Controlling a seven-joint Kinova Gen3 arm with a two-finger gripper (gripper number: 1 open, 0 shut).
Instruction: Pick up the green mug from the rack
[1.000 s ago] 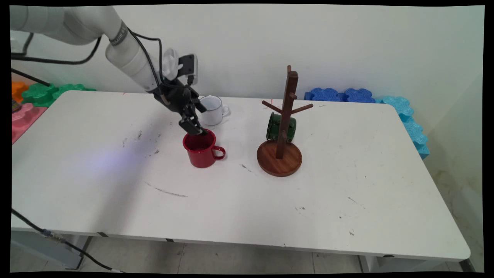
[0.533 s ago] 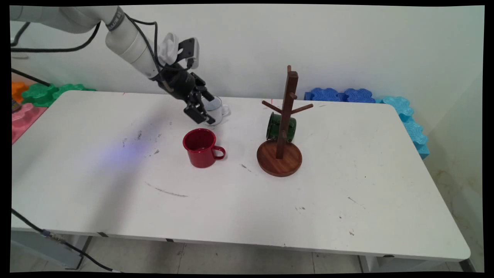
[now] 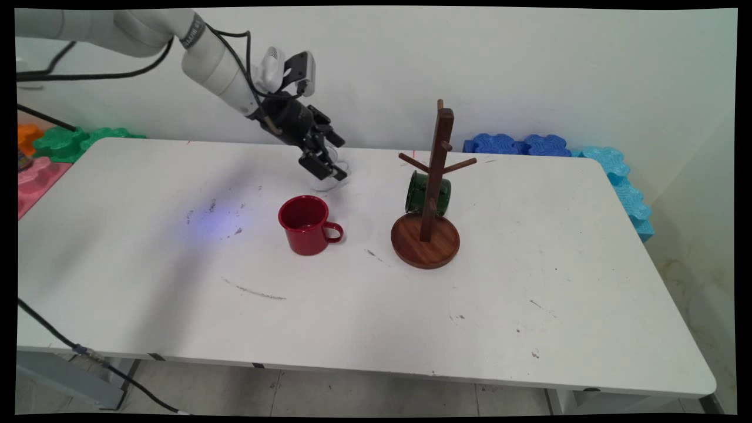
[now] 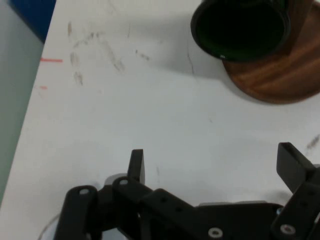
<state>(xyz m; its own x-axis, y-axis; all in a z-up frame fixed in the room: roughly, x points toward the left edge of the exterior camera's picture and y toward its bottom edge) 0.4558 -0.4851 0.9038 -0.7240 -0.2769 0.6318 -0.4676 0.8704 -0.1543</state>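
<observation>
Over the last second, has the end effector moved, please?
Yes. The end effector has risen from the red mug and shifted right, toward the mug tree.

No readable text, labels, nos. or signs

Dark band round the arm's [image 3: 217, 70] wrist link carries light lettering, too small & tilted to make out; nothing legible on any other obj. in main or hand view.

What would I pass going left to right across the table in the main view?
Red mug → the black gripper hanging above a mostly hidden white mug → green mug hanging on the wooden mug tree, which stands on its round base.
</observation>
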